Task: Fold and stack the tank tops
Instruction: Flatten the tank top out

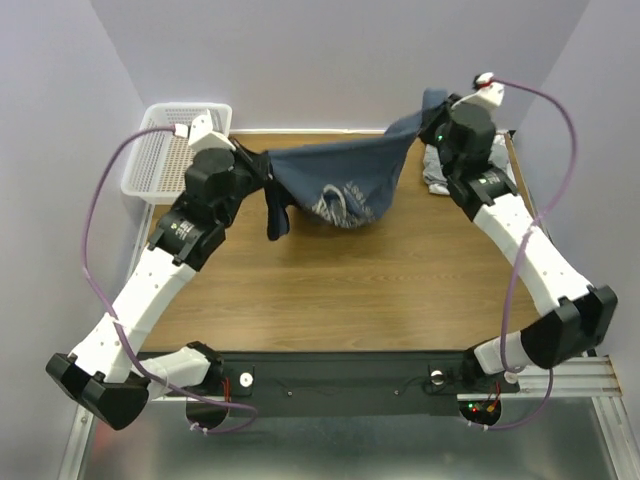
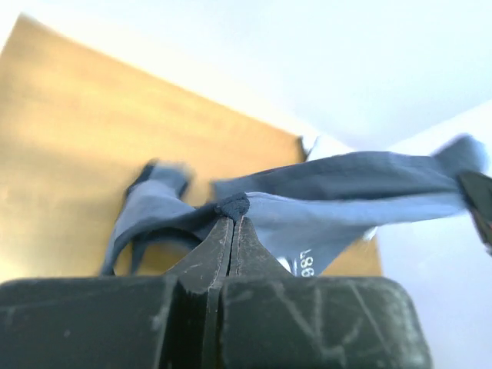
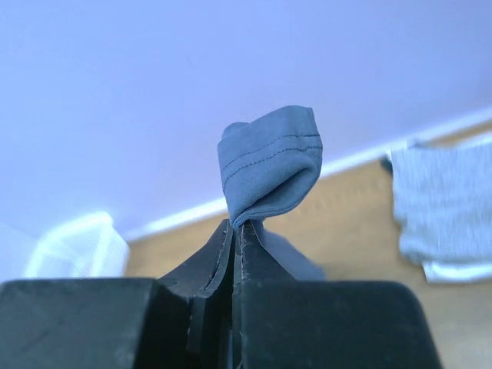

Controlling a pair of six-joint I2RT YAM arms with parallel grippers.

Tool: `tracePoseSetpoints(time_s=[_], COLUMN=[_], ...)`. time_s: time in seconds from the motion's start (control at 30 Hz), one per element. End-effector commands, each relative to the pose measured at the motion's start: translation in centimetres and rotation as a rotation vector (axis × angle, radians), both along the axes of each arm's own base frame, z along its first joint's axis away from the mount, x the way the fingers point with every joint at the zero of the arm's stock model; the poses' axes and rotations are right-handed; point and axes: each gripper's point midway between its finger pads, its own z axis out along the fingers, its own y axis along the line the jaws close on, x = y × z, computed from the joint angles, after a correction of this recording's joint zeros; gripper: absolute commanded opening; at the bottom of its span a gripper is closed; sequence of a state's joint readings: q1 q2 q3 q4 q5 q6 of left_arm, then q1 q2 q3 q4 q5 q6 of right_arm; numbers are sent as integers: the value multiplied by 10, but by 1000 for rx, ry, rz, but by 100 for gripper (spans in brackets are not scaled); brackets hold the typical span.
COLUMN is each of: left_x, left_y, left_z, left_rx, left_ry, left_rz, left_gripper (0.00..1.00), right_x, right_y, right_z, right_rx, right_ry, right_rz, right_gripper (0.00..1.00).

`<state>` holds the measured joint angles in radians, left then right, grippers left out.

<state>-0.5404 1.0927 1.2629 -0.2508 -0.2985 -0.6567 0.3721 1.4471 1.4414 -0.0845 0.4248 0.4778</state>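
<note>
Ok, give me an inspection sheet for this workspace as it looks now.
Surface: wooden table.
Job's things: navy tank top hanging between both arms; folded grey tops at far right.
Clutter: white mesh basket at far left corner.
Grippers: left gripper and right gripper, jaws shut on the navy tank top.
Cables: purple cables looping beside each arm.
Surroundings: pale walls on three sides.

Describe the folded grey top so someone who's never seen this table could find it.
Go to the far right corner of the wooden table, partly behind the right arm. The folded grey top lies flat there. Unlike the navy tank top strung up in the air, it is pale and held by nothing.
</note>
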Motion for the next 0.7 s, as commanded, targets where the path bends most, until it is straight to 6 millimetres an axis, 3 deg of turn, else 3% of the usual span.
tracePoseSetpoints(time_s=[0.0,0.1,0.2,0.4,0.5,0.67], left_x=[7,11,13,2,-15,-50], left_y=[14,21,28,46,62,110], left_z=[47,70,86,114,137,186], left_rx=[72,67,72,49,25,-40], left_ry=[-95,-135,-162,-227,-293,-441], left_rz=[40,61,83,133,175,348], left_gripper=[0,0,0,0,0,0], right_x=[-17,-26,-35,-62,-85,-139], right_y=[-27,-33,-35,-43,-33,19], right_z=[60,87,102,117,131,157], right_rx=[-21,-25,-26,-13,-6,81], right_ry=[-128,-181,-211,-252,-301,-376], right_rz=[-86,-97,-93,-77,24,397], right_gripper=[0,0,0,1,0,1])
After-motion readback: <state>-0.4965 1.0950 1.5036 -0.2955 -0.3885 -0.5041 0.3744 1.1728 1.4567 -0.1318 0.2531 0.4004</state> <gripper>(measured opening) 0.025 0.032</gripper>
